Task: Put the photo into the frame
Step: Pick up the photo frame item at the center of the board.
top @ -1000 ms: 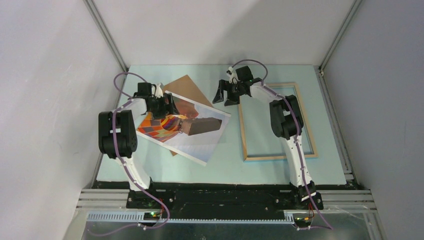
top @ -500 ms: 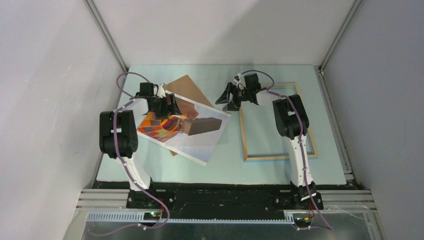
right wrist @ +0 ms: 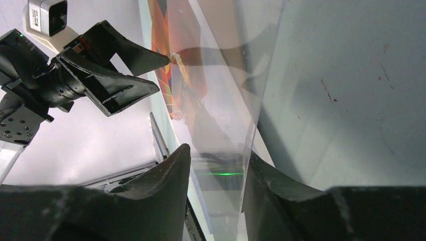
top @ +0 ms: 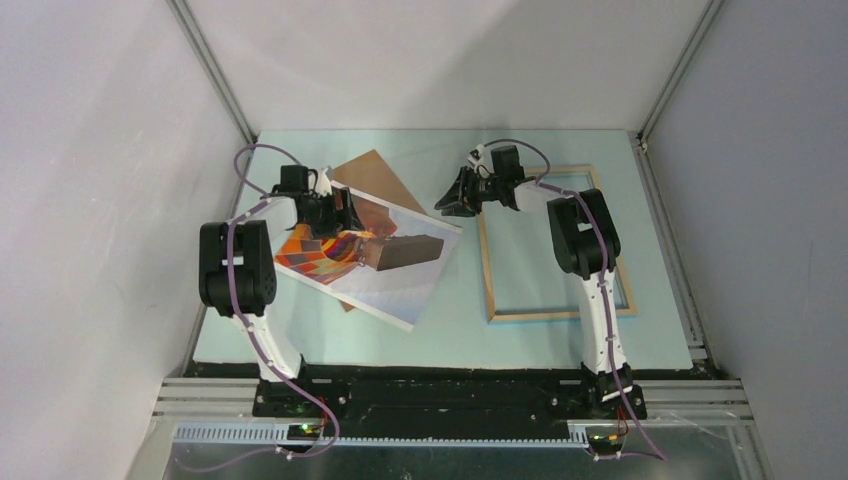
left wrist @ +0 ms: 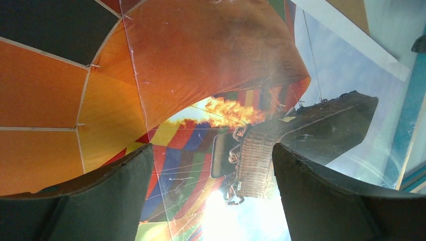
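Straddling the edge of a clear sheet, the right jaws stand narrow, with a gap between them. In the right wrist view the sheet's edge runs down into that gap and lies against one inner face (whether it is pinched there I cannot tell). The left jaws are spread wide over the orange balloon and its dark basket, holding nothing; whether their tips touch the paper cannot be told.

The photo lies askew on the left half of the worktop (top: 450,335), printed side up. Its far edge rests on a brown board (top: 372,168) that juts out behind it. The photo's right-hand corner points toward the frame (top: 560,314) and is near that frame's far left corner, so the photo lies outside the frame, to its left.

The frame lies flat on the right half of the worktop, light wood showing, with bare worktop inside its rails. The right arm (top: 580,240) reaches across it toward the photo. The left arm (top: 235,265) bends in from the left edge.
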### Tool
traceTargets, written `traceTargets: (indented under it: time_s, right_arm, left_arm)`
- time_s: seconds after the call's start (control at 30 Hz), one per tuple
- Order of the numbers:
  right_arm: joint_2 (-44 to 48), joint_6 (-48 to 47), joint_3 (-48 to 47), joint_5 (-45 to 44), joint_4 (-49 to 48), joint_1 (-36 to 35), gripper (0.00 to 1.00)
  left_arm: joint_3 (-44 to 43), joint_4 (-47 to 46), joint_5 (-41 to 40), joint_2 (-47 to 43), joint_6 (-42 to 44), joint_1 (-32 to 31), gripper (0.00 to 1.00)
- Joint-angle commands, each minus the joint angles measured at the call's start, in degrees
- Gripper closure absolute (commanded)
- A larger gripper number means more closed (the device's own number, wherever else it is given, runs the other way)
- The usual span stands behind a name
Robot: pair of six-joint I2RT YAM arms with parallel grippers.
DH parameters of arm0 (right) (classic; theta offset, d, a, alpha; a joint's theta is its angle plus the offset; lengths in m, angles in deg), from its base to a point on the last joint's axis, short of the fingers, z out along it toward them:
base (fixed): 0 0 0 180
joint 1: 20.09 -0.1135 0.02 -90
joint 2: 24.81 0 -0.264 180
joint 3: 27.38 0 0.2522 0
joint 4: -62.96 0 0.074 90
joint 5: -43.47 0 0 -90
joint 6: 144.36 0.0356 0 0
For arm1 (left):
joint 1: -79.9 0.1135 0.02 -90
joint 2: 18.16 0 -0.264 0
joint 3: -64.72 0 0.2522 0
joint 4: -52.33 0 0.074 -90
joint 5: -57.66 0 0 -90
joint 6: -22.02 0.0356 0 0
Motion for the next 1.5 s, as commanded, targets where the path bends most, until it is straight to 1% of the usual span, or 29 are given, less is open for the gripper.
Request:
traceTargets:
  time_s: [0.0,0.2,0.23,0.27,0.33,0.37,0.4,0.43,0.57,0.6,0.67,0.87,1.1,1.2,1.33,1.47]
  right_arm:
    - [4.1,-1.8,-3.1,1.5,-0.3,0.4,0.61]
    - [4.4,-2.2,-3.4,2.8,-0.4,-0.2,0.72]
    - [4.3,-2.2,-3.4,3.0,-0.3,-0.3,0.76]
    - [4.3,-2.3,-3.4,3.2,-0.3,-0.4,0.79]
    - [4.6,-2.4,-3.3,3.6,-0.3,-0.5,0.88]
    - [4.8,-2.5,-3.2,4.0,-0.3,-0.5,0.95]
    - [5.3,-2.5,-3.0,4.1,-0.3,-0.3,0.99]
    - [5.6,-2.5,-2.6,4.4,-0.3,-0.1,1.0]
    - [8.8,-2.0,-0.3,4.6,-1.0,0.9,1.0]
    - [10.2,-1.8,0.4,4.7,-1.8,1.4,1.0]
    - [12.6,-0.6,2.8,4.9,-3.7,2.2,1.0]
    - [19.2,2.4,10.8,7.3,-9.4,4.3,1.0]
    - [25.3,3.8,15.3,10.2,-12.7,6.9,1.0]
    - [27.8,4.7,16.2,11.1,-13.8,8.0,1.0]
    - [30.4,6.5,17.2,12.5,-15.9,9.6,1.0]
    - [32.9,9.4,18.5,13.9,-20.1,10.2,1.0]
  left_arm:
    - [1.0,0.1,1.5,-1.4,1.3,-0.9,0.08]
    - [0.6,0.1,2.7,-1.9,2.1,-1.5,0.08]
    - [0.7,0.1,2.9,-2.0,2.2,-1.4,0.08]
    - [0.7,0.2,3.4,-2.1,2.4,-1.4,0.08]
    - [0.8,0.1,4.2,-2.4,2.6,-1.4,0.08]
    - [0.8,0.2,4.3,-2.8,2.6,-1.4,0.08]
    - [0.9,0.1,4.7,-3.3,2.8,-1.4,0.08]
    - [0.9,0.1,5.0,-3.6,2.9,-1.4,0.07]
    - [0.9,0.2,5.3,-5.1,3.2,-1.5,0.05]
    - [0.9,0.1,5.5,-5.5,3.3,-1.5,0.02]
    - [0.7,0.1,5.9,-6.2,3.4,-1.4,0.01]
    - [-0.2,0.1,8.8,-7.9,3.9,-0.9,0.0]
    - [-2.8,0.2,13.8,-8.6,4.4,-0.2,0.0]
    - [-3.9,0.1,17.2,-8.7,4.1,-0.2,0.0]
    - [-6.0,0.1,20.8,-8.7,3.2,-0.2,0.0]
    - [-8.7,0.1,24.4,-7.6,1.0,-0.2,0.0]
